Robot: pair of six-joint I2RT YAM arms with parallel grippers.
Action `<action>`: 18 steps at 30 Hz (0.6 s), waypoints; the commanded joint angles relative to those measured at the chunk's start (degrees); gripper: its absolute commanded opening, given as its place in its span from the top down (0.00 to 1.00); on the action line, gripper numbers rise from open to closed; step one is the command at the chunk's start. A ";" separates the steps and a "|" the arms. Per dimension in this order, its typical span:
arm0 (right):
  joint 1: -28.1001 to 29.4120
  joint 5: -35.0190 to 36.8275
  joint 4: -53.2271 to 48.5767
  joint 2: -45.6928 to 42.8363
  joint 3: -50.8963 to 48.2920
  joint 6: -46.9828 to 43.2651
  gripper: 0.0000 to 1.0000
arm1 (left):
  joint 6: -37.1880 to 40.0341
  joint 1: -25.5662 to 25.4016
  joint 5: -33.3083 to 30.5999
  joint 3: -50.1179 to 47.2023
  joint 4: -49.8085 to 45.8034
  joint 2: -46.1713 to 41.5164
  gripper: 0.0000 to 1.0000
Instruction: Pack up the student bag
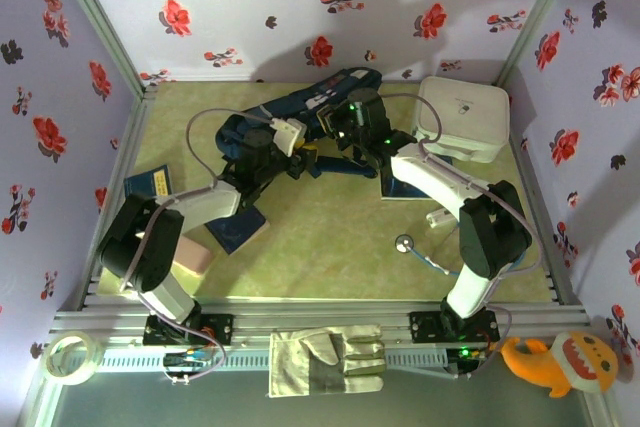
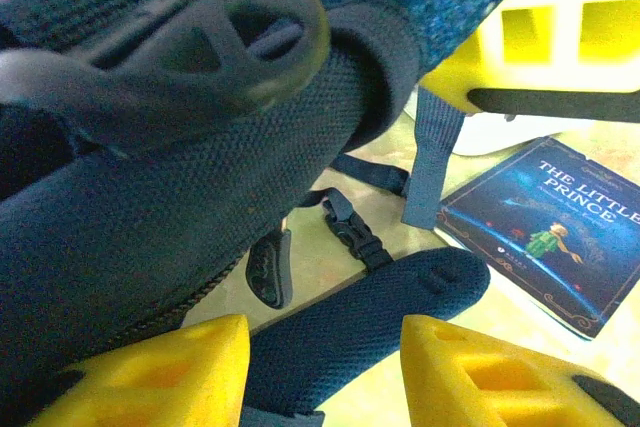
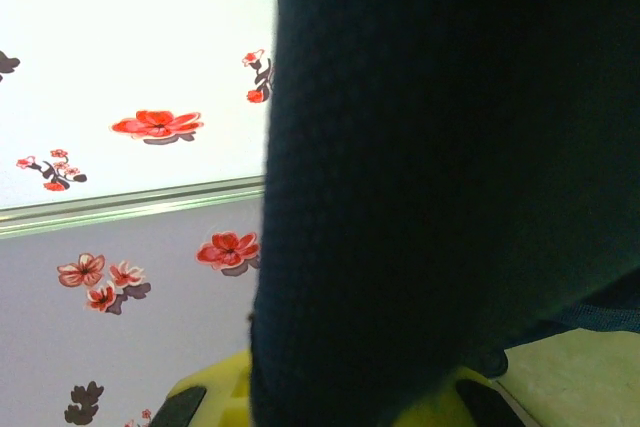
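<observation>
The student bag (image 1: pixel 300 112), navy fabric with dark straps, lies at the back middle of the table. My left gripper (image 1: pixel 300 155) is at its near side and stands open (image 2: pixel 325 372). A padded navy strap (image 2: pixel 380 317) lies on the table in the gap between its yellow fingers (image 2: pixel 165 372). My right gripper (image 1: pixel 335 132) is shut on the bag's fabric (image 3: pixel 440 147), which hangs in front of its camera and hides most of its yellow fingertips (image 3: pixel 215 397). The left wrist view has the right gripper's yellow fingers (image 2: pixel 540 37) at the top right, clamped on blue fabric.
A white zip case (image 1: pixel 462 117) sits at the back right. The Little Prince book (image 2: pixel 550 237) lies beside the bag, and two more books (image 1: pixel 152 183) (image 1: pixel 240 232) lie at the left. A pink block (image 1: pixel 190 255), a stethoscope (image 1: pixel 405 243) and a glove (image 1: pixel 325 359) are nearer.
</observation>
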 commanded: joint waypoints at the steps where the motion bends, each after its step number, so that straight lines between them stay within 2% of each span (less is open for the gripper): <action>1: 0.74 -3.34 6.71 -1.76 3.52 0.13 1.00 | -0.11 -0.01 -2.75 2.80 4.13 3.08 0.56; 7: 0.84 -3.55 6.80 -1.77 3.51 0.28 1.00 | -1.67 -0.01 -3.98 4.40 7.54 5.04 0.57; 12: 0.11 -2.17 4.96 -2.16 3.44 -1.83 1.00 | -2.69 0.74 -6.42 0.92 7.18 0.53 0.55; 15: -1.21 -0.80 3.03 -2.55 2.38 -3.79 1.00 | -3.04 1.48 -4.53 -2.42 -0.86 -6.24 0.51; 18: -3.17 -0.94 2.28 -2.74 0.82 -4.92 1.00 | -0.23 1.66 -1.14 -4.72 -12.18 -13.52 0.47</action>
